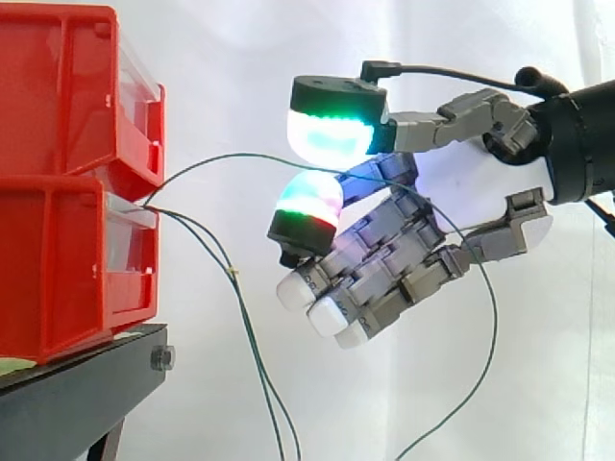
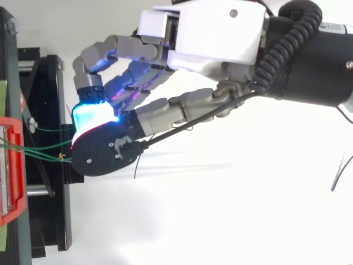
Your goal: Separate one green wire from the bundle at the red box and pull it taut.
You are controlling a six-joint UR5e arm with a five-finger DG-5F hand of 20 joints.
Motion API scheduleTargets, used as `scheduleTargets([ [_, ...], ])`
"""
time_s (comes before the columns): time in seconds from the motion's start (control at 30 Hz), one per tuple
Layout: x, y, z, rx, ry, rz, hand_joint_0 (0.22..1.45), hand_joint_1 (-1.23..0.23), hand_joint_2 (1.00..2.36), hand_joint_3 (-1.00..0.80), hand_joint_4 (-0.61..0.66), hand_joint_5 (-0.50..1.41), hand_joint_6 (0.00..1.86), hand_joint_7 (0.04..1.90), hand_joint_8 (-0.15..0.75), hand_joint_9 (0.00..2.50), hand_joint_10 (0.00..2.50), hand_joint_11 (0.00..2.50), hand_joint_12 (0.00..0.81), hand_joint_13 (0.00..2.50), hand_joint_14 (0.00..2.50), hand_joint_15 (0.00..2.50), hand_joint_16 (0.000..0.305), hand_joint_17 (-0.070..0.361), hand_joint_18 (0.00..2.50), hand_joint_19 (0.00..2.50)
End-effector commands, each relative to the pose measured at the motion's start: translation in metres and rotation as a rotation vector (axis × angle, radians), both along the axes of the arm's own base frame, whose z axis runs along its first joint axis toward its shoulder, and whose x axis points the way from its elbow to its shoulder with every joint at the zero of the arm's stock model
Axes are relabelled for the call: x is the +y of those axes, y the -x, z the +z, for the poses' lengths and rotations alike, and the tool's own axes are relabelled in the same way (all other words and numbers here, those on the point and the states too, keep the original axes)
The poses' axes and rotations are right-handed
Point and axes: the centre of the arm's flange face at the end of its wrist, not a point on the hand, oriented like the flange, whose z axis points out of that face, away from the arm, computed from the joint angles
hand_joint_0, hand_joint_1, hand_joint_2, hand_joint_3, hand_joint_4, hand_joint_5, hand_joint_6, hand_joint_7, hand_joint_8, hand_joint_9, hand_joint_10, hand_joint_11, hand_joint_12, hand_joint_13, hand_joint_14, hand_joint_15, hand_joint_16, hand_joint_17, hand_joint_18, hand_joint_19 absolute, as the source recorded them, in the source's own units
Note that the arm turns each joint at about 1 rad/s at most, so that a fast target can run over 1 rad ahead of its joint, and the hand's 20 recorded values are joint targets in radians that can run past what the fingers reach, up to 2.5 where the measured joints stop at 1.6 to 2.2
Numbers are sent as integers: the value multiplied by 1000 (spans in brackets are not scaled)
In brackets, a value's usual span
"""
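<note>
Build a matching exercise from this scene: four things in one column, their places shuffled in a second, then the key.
Things:
1. red bins
2. black stand
3. arched green wire
4. hand

Places:
A. beneath the bins
B. reaching in from the right of the side view
C. stacked at the left of the side view
D. running from the bins to the hand

Pairs: 1-C, 2-A, 3-D, 4-B

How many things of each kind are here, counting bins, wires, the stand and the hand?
Red bins: 2, stacked
Green wires: 3, as far as the strands can be told apart
Black stand: 1
Hand: 1
Total: 7
</note>
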Motion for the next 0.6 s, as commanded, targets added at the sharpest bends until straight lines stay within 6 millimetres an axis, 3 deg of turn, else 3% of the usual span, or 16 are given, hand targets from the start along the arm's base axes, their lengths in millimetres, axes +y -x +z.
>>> scheduleTargets([
  [0.0,0,0,1,-1,1,-1,607,-661,1012,-326,185,-153,704,1292,324,764,7,244,405,693,8,252,49,109,520,407],
  [0.33,-1,1,2,-1,1,-2,612,-735,1018,-184,165,-180,798,1234,322,757,7,248,403,694,8,250,49,109,526,397],
  [0.4,-3,2,1,6,1,-3,597,-755,1014,-279,184,-182,800,1209,320,757,7,248,402,694,8,251,49,110,525,395],
  [0.47,-3,2,1,6,1,-3,554,-705,1000,-500,187,-172,757,1201,319,758,7,253,407,697,8,256,50,113,528,398],
  [0.57,-3,2,1,6,1,-3,514,-599,1000,-500,222,-154,701,1223,335,766,9,235,420,701,8,249,53,118,538,396],
])
